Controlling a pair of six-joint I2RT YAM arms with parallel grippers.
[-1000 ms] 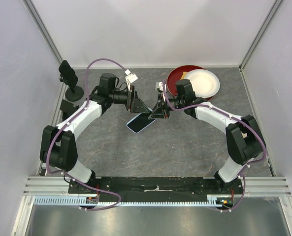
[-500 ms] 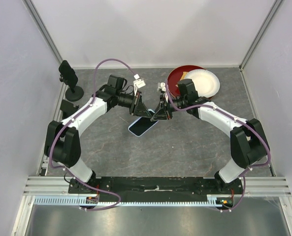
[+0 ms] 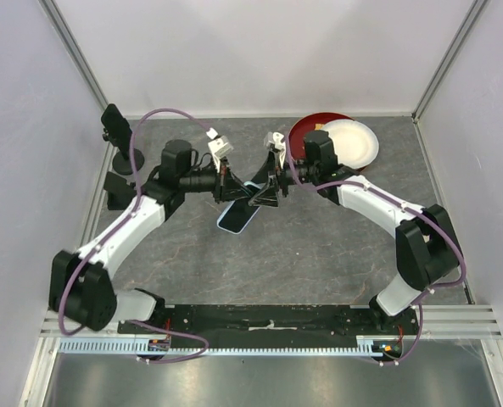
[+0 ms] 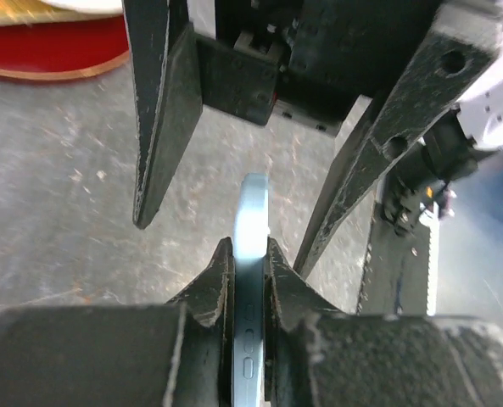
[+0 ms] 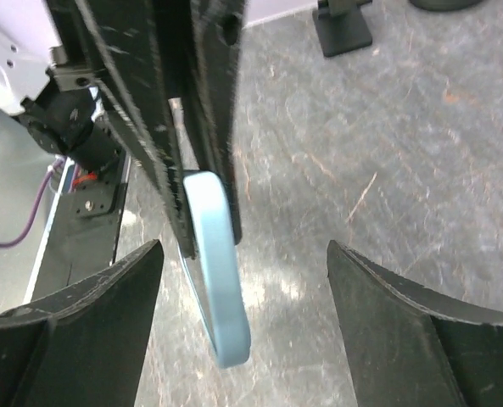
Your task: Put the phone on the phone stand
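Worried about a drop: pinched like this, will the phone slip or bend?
Probably stiff: the phone juts straight beyond the left pincer. Its smooth rounded body looks slippery, so that narrow grip may let it pivot or slide.

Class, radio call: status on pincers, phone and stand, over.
Left pincer shut on phone. Right pincer open around its end. Stand far left, empty. Plates far right, off path.

The phone is at the middle of the table, the phone stand far back-left, a plate (on a wider dish) back-right.
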